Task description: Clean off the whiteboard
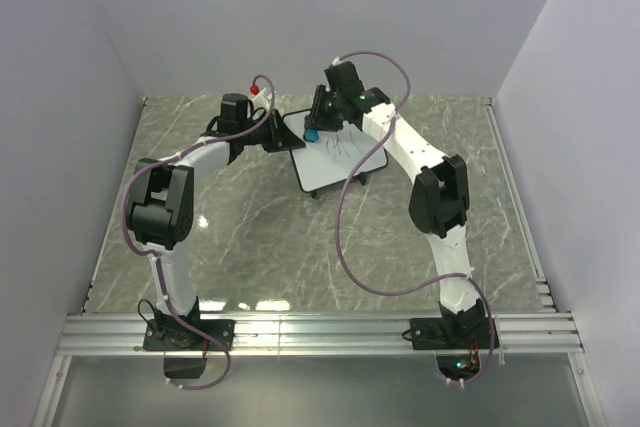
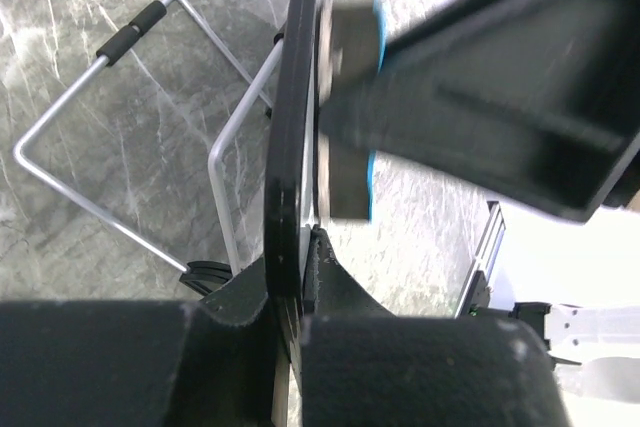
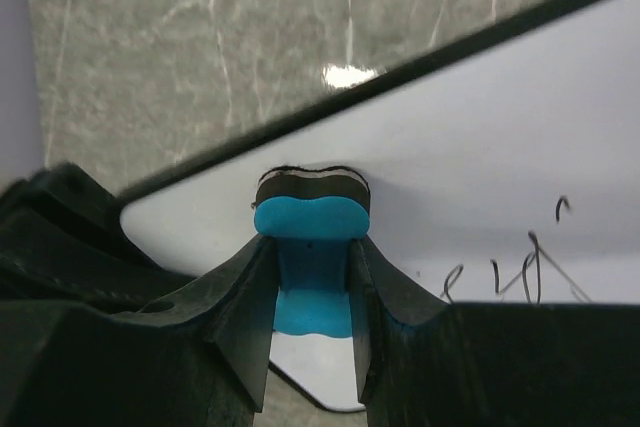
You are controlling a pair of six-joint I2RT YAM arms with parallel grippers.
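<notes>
The whiteboard (image 1: 335, 159) stands tilted at the table's far middle, with dark scribbles on its face (image 3: 520, 272). My left gripper (image 1: 272, 131) is shut on the board's left edge; the left wrist view shows the black frame (image 2: 292, 147) edge-on between the jaws. My right gripper (image 1: 313, 130) is shut on a blue eraser (image 3: 311, 267), whose dark felt face presses on the board's upper left part, left of the scribbles. The eraser also shows in the left wrist view (image 2: 360, 107).
The board's wire stand (image 2: 90, 87) rests on the grey marble table (image 1: 250, 237) behind it. An aluminium rail (image 1: 320, 332) runs along the near edge by the arm bases. White walls enclose the table.
</notes>
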